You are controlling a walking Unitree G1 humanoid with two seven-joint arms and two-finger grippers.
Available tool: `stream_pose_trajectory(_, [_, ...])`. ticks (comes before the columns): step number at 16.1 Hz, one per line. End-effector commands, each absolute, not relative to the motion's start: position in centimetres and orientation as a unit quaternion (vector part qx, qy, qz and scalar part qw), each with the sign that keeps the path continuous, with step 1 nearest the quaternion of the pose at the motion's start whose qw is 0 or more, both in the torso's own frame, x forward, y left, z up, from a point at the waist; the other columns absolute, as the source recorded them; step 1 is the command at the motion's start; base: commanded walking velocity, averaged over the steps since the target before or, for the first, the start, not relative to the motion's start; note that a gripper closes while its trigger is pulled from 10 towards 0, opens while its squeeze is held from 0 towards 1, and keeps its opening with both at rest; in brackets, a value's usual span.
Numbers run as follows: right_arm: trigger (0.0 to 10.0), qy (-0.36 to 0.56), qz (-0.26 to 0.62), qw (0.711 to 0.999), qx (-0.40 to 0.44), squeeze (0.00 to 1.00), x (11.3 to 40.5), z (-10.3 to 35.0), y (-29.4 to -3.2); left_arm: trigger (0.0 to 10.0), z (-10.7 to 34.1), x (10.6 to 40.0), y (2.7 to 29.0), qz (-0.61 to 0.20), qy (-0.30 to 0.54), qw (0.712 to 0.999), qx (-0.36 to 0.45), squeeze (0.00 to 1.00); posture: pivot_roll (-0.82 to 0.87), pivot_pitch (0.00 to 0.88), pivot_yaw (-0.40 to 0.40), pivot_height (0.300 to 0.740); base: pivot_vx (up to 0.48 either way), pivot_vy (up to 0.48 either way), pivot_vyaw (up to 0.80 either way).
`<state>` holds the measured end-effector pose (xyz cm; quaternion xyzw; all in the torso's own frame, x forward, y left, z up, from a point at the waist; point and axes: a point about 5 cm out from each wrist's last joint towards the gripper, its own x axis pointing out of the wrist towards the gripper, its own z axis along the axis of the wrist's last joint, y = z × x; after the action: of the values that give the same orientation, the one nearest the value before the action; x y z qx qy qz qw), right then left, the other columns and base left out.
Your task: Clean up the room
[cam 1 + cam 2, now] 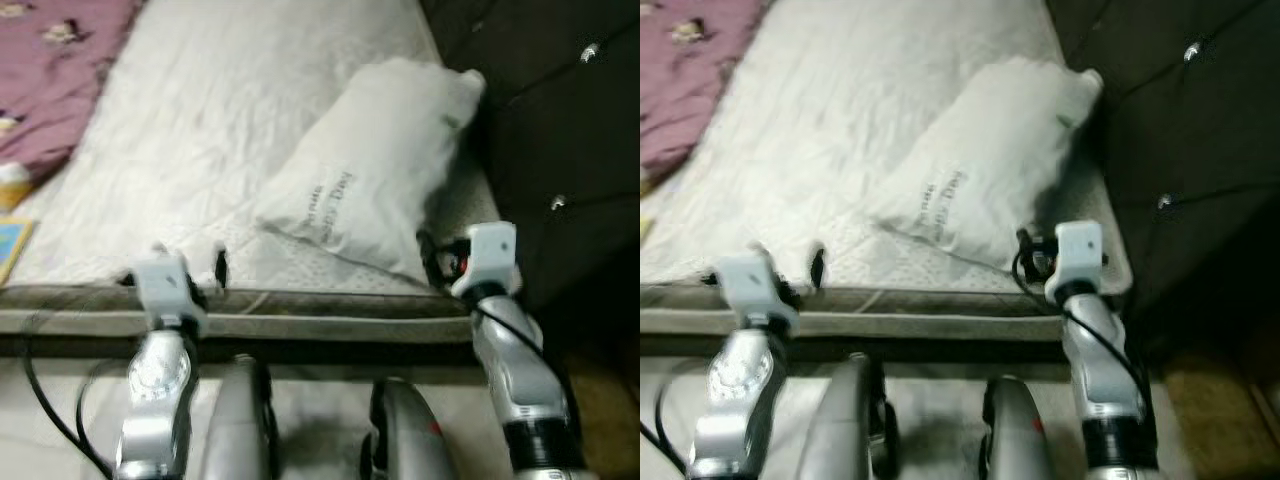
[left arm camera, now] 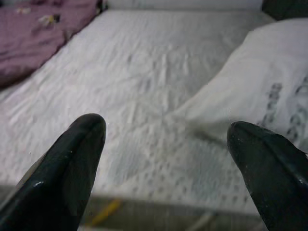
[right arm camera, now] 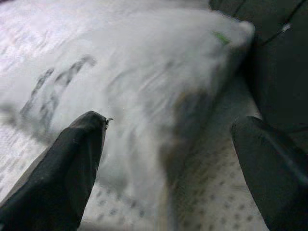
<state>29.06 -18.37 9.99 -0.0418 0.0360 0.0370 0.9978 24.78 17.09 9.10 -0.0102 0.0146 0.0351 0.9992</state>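
Note:
A white pillow [image 1: 375, 160] with grey print lies askew on the white mattress [image 1: 200, 130], its far end against the dark headboard. My right gripper [image 1: 432, 258] is open at the bed's near edge, right at the pillow's near right corner; in the right wrist view its two black fingers [image 3: 67, 173] stand wide apart with the pillow [image 3: 144, 82] in front of them. My left gripper [image 1: 188, 260] is open over the near edge of the mattress, left of the pillow, with nothing between its fingers [image 2: 62, 168].
A purple blanket [image 1: 50, 80] covers the bed's far left. A blue and yellow flat item [image 1: 10, 245] lies at the left edge. The dark tufted headboard [image 1: 560, 130] stands on the right. The grey bed rail [image 1: 320, 315] runs across in front of me.

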Motion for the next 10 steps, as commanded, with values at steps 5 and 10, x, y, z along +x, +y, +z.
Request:
stream_pose_trajectory(5, [10.0, 0.031, 0.05, 0.997, -0.049, 0.0, 29.08, 9.83, -17.89, 10.0, 9.83, 25.02, 17.49, 0.035, -0.003, 0.999, -0.009, 0.0, -0.03, 0.159, 0.02, 0.633, 0.346, 0.0, 0.0])
stream_pose_trajectory(10, [10.0, 0.028, 0.055, 0.997, -0.053, 0.0, 29.05, 9.77, -17.78, 10.0, 9.79, 25.05, 17.28, 0.029, -0.004, 1.0, -0.01, 0.0, -0.03, 0.153, 0.017, 0.633, 0.48, 0.0, 0.0])
